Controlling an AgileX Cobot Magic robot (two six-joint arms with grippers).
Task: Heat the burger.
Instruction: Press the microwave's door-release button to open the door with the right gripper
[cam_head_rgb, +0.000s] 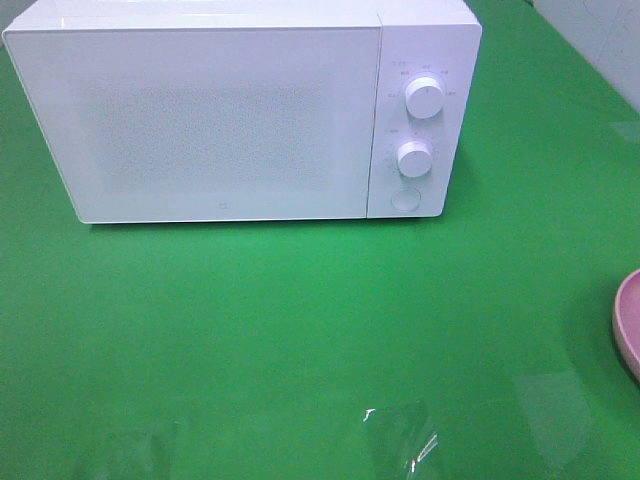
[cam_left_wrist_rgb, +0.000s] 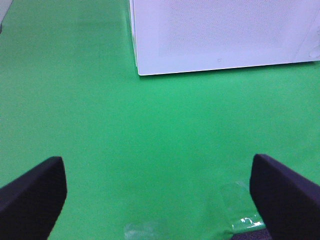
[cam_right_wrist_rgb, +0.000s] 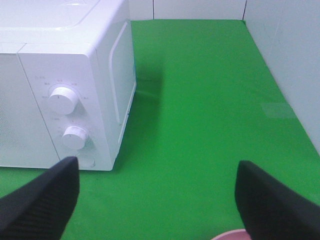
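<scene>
**A:** What is the high camera showing that the wrist cameras are missing?

**B:** It is taking in the whole front of the white microwave (cam_head_rgb: 200, 110), door shut, sitting on the green table (cam_head_rgb: 300, 330). It is also catching the rim of a pink plate (cam_head_rgb: 630, 325). Neither arm is appearing there.

**A:** And the wrist cameras?

**B:** The left gripper (cam_left_wrist_rgb: 156, 165) is tilting down toward the table, its fingers (cam_left_wrist_rgb: 35, 195) standing wide apart with only bare green between them. The microwave's lower door corner is lying ahead of it, toward the right. The right gripper (cam_right_wrist_rgb: 157, 167) is gaping just as wide and gripping nothing. It is facing along the microwave's side panel, which only this camera is showing. The two knobs (cam_right_wrist_rgb: 62, 99) are sitting ahead of it, toward the left, and a sliver of the plate is peeking out close beneath it.

**A:** Where is the burger sitting?

**B:** No view is showing it, so I cannot tell.
</scene>
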